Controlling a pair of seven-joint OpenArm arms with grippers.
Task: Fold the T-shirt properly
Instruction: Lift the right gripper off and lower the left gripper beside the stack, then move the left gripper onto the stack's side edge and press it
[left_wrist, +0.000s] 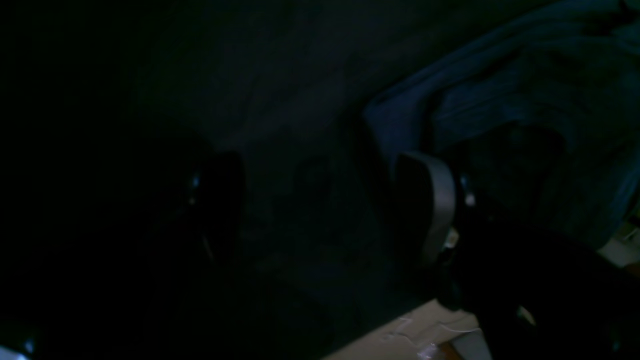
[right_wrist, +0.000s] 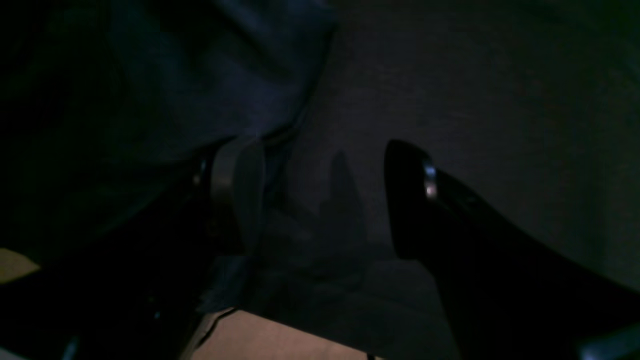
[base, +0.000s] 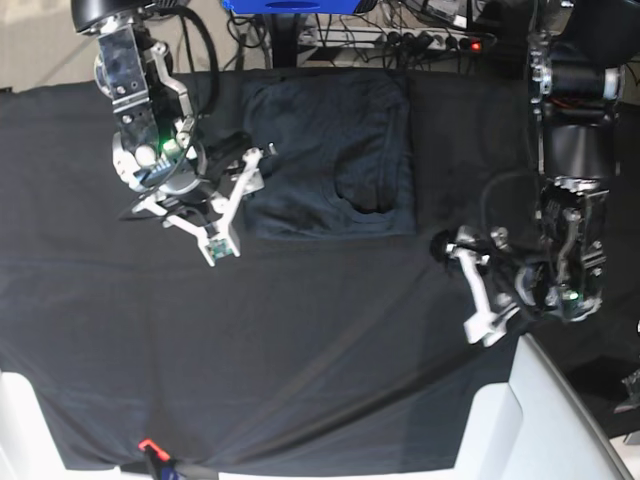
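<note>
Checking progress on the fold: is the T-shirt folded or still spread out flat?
Folded. In the base view the T-shirt lies as a compact rectangle on the black cloth, no sleeves sticking out, the neckline curve showing near its lower edge.

Evenly and brightly lit from above in the base view, mostly sharp but for motion blur on the gripper at the right, with black cloth (base: 300, 350) swallowing most shadow detail. Very dim and underexposed in both wrist views, grainy, soft-focused. Faint glints on the fingers (left_wrist: 437, 200) at centre right. Pale strip of surface (right_wrist: 280, 340) at the lower edge, mildly blurred.
</note>
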